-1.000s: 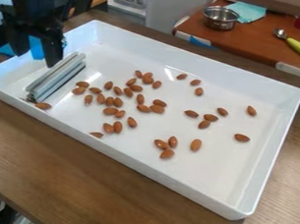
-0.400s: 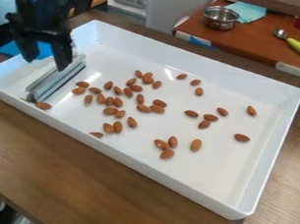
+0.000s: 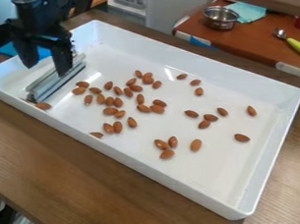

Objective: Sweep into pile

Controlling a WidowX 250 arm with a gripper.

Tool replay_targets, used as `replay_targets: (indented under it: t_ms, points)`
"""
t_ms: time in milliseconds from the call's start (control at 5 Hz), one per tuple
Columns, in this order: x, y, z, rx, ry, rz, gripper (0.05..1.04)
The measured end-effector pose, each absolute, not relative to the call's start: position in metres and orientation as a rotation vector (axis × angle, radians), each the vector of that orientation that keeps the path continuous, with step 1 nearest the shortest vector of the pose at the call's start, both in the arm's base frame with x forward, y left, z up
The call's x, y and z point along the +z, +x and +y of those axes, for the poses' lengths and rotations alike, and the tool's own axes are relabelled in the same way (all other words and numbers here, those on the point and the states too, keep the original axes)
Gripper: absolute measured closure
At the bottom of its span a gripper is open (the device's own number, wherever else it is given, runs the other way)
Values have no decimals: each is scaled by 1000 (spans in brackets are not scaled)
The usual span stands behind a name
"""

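Arm: I've got it in from the upper left, gripper [image 3: 46, 70] pointing down over the tray's left end.
Claw: fingers spread apart, nothing clenched between them, folks!
Bar-shaped tool [image 3: 48, 85]: lying aslant inside the tray at its left end; one finger hides part of its far end, and I can't tell whether they touch.
Cut off: the arm's upper part, by the view's top edge.
White tray [image 3: 203, 65]: almonds [image 3: 139, 99] scattered loose, thickest left of the middle, stragglers right, one beside the tool's near end.
Metal pot [image 3: 220, 20]: on the reddish table [image 3: 251, 43] behind; contents, I can't tell.
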State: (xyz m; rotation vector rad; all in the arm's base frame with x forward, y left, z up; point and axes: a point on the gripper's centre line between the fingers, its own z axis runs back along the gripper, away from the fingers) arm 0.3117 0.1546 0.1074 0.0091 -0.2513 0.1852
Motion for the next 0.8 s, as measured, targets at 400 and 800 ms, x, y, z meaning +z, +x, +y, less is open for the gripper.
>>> replay_targets:
  t_ms: [400, 800]
  points:
    - [91, 309, 141, 170, 20, -218, 115]
    - [79, 305, 120, 135, 76, -229, 568]
